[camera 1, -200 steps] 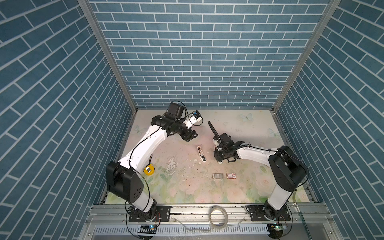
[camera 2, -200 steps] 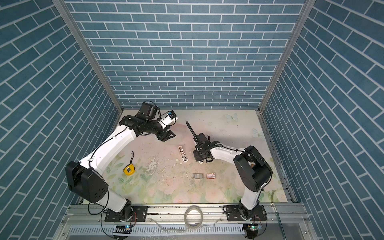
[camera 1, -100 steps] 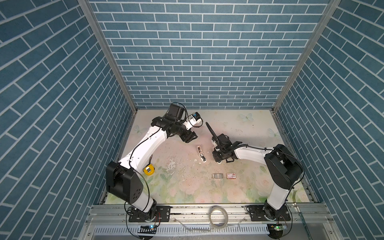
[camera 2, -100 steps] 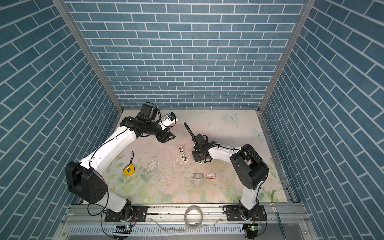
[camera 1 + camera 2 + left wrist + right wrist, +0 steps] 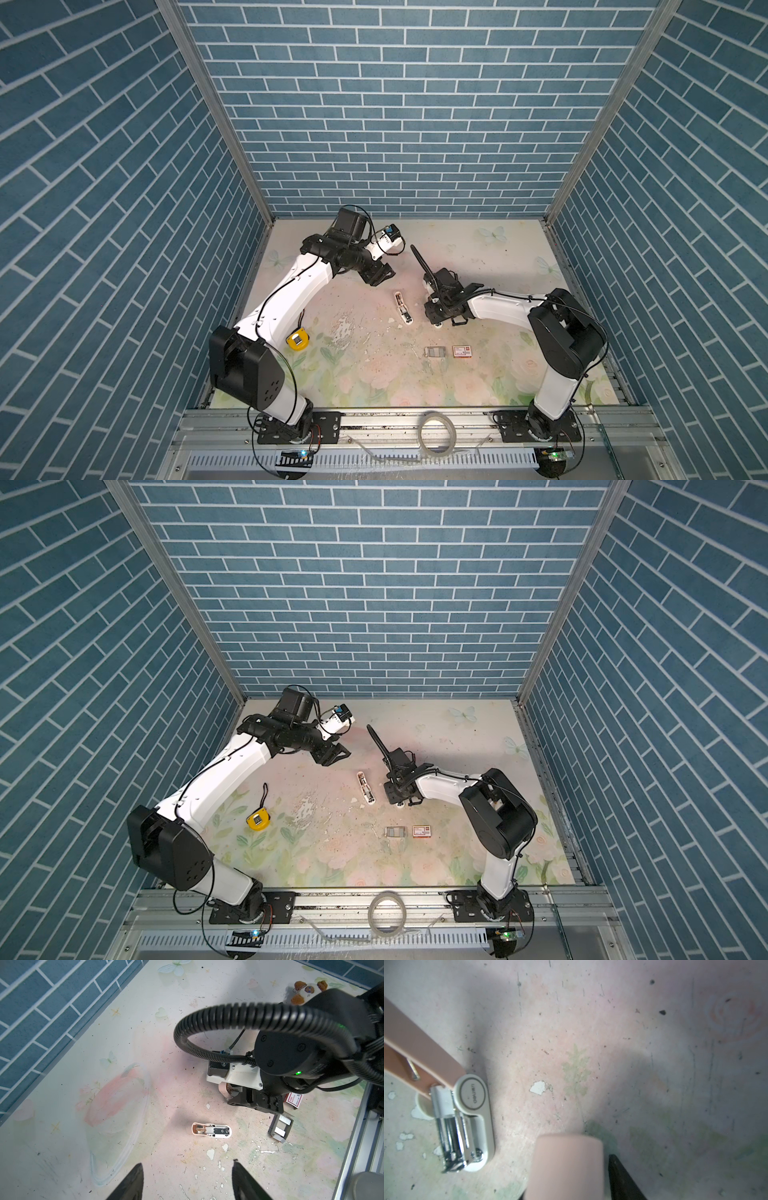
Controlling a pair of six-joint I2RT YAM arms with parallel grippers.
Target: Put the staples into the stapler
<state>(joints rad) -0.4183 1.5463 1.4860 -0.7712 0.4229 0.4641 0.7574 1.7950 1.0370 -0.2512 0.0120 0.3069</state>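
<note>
left gripper [image 5: 188,1162]: we see both fingers [image 5: 133,1184] spread wide with nothing between them. It hangs above the mat [image 5: 478,257], behind and to the left of the stapler [image 5: 403,308] in both top views, apart from it.

The stapler lies on the mat mid-table with its lid swung open. In the right wrist view the pink lid slants up off the white base and the metal channel is exposed. We can't tell whether anything sits in the channel.

right gripper [image 5: 433,316]: low over the mat, just right of the stapler and not touching it. The right wrist view gives us only one black finger [image 5: 623,1178], with a blunt pink piece [image 5: 566,1167] close beside it. We can't tell what that piece is or whether it's clamped, but the jaws stand partly open.

staples [image 5: 279,1132]: silvery strips in a small grey tray [image 5: 272,1125] on the mat. The tray is nearer the front rail than the stapler and just left of the red-and-white box [image 5: 462,351] in both top views. They are well apart from the left gripper. The right gripper is nearer but clear of them.

A yellow tape measure [image 5: 298,339] lies on the mat by the left arm.
</note>
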